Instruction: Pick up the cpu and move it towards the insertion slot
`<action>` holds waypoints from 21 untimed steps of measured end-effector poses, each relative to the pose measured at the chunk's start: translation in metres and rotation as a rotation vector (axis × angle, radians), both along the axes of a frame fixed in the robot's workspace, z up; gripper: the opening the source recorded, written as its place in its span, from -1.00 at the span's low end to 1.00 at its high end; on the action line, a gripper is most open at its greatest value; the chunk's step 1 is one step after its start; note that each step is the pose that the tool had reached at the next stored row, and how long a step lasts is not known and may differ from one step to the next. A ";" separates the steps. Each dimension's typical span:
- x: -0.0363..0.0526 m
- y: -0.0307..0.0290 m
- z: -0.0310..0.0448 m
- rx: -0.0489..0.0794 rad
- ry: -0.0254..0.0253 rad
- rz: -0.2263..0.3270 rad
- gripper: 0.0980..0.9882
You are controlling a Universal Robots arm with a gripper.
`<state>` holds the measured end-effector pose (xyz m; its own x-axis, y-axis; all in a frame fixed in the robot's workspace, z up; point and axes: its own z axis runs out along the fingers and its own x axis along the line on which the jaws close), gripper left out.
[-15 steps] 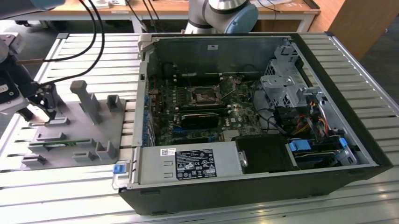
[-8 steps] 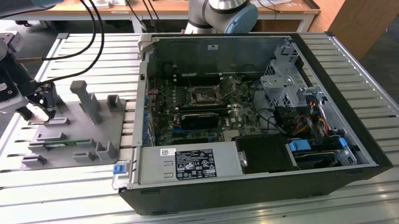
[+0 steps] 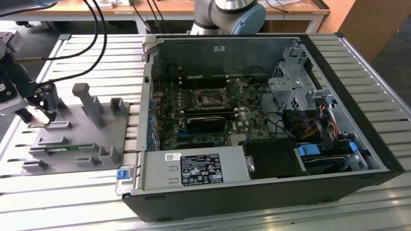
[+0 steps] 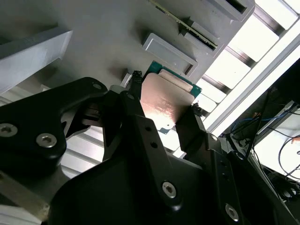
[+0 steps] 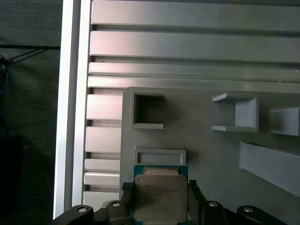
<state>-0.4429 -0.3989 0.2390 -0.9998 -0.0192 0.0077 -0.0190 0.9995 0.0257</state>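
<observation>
The black gripper point(image 4: 165, 93) pinches the silvery-topped square cpu point(image 5: 161, 197) by opposite edges over the grey plastic tray point(image 5: 215, 159), likely sparing its faces.

A slatted aluminium table point(image 3: 64, 192) stands before a wooden desk point(image 3: 77, 6) with white legs.

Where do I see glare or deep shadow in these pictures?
Second wrist view: the cpu lid carries a pinkish sheen, the table slats wash out white. First wrist view: the cpu lid is evenly lit. Exterior view: the computer case interior is shaded.
</observation>
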 end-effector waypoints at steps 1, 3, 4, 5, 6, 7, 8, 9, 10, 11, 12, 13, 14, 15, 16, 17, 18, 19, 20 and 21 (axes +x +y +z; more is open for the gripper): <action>0.0000 0.0000 0.0004 0.000 0.0000 0.000 0.00; 0.0000 0.0000 0.0012 0.000 0.0000 0.000 0.00; 0.0000 0.0000 0.0016 0.000 0.0001 0.000 0.00; 0.0000 0.0000 0.0019 0.000 0.0000 0.000 0.00; 0.0000 0.0001 0.0023 0.000 -0.0001 0.000 0.00; 0.0000 0.0000 0.0027 0.000 0.0000 0.000 0.00; 0.0000 0.0001 0.0031 0.000 0.0001 0.000 0.00; 0.0000 0.0001 0.0035 0.000 0.0001 0.000 0.00; 0.0000 0.0001 0.0038 0.000 0.0000 0.000 0.00; 0.0000 0.0001 0.0041 0.000 0.0000 0.000 0.00; 0.0000 0.0002 0.0046 0.000 0.0001 0.000 0.00; 0.0000 0.0002 0.0050 0.000 0.0001 0.000 0.00; 0.0000 0.0002 0.0054 0.000 0.0000 0.000 0.00; 0.0000 0.0002 0.0058 0.000 0.0001 0.000 0.00; 0.0000 0.0002 0.0062 0.000 0.0001 0.000 0.00; 0.0000 0.0002 0.0065 0.000 0.0001 0.000 0.00; 0.0000 0.0003 0.0069 0.000 0.0000 0.000 0.00; 0.0000 0.0003 0.0074 0.000 0.0001 0.000 0.00; 0.0000 0.0003 0.0078 0.000 0.0001 0.000 0.00; 0.0000 0.0003 0.0083 0.000 0.0001 0.000 0.00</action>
